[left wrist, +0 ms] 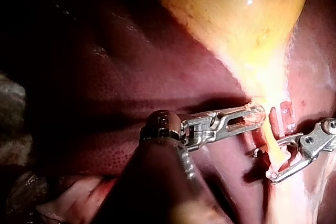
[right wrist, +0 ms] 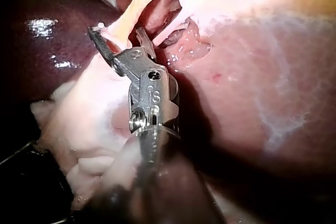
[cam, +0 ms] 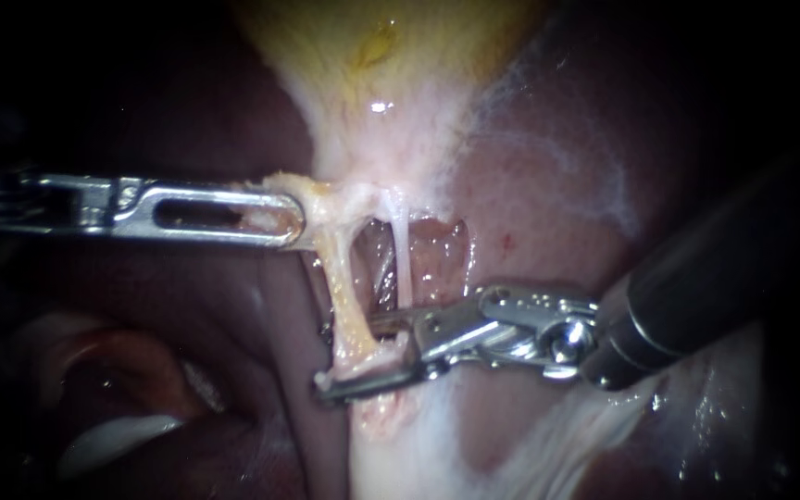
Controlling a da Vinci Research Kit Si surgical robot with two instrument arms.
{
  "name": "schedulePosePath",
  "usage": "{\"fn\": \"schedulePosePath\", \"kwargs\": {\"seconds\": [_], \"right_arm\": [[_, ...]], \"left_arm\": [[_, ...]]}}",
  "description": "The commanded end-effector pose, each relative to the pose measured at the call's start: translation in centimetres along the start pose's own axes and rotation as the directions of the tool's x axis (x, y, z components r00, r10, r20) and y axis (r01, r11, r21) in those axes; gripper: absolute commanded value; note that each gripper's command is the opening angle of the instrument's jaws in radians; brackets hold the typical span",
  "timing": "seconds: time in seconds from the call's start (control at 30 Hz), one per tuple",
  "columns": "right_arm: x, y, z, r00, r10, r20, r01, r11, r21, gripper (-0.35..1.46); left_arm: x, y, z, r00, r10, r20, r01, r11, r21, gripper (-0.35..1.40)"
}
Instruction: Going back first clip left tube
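Left instrument (cam: 289,222): the shaft enters from the left and lies level across the liver (cam: 548,185). Its slotted jaws are closed on the pale tissue at the narrow lower end of the gallbladder (cam: 372,46), and this tissue bunches at the jaw tips. The left wrist view confirms it: the jaws of the left instrument (left wrist: 254,116) lie together against the pale neck below the yellow gallbladder (left wrist: 236,14).

Right instrument (cam: 354,356): the dark shaft enters from the right. Its jaws stand apart in a narrow V with a gap between them.

Left tube (cam: 340,278): a yellowish strand that runs from the gripped neck tissue down to the right instrument. Its lower end lies inside the open V, between the upper and lower jaw. In the right wrist view the same strand (right wrist: 128,22) passes between the spread jaws of the right instrument (right wrist: 118,32) — one jaw on each side.

Right tube (cam: 402,245): a thin white strand just beside the left tube, on the side nearer the right instrument's shaft. It lies outside the jaws. A window of reddish tissue shows between the two tubes.

In the left wrist view the right instrument (left wrist: 266,165) sits ahead of the left jaws, with the left tube (left wrist: 270,140) between the two tips.
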Motion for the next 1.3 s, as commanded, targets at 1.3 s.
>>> {"fn": "schedulePosePath", "kwargs": {"seconds": [1.3], "right_arm": [[0.14,-0.09,-0.98,0.992,-0.127,0.001,0.127,0.991,-0.050,0.50]], "left_arm": [[0.01,0.00,-0.01,1.0000,0.000,0.000,0.000,1.000,0.000,-0.35]]}}
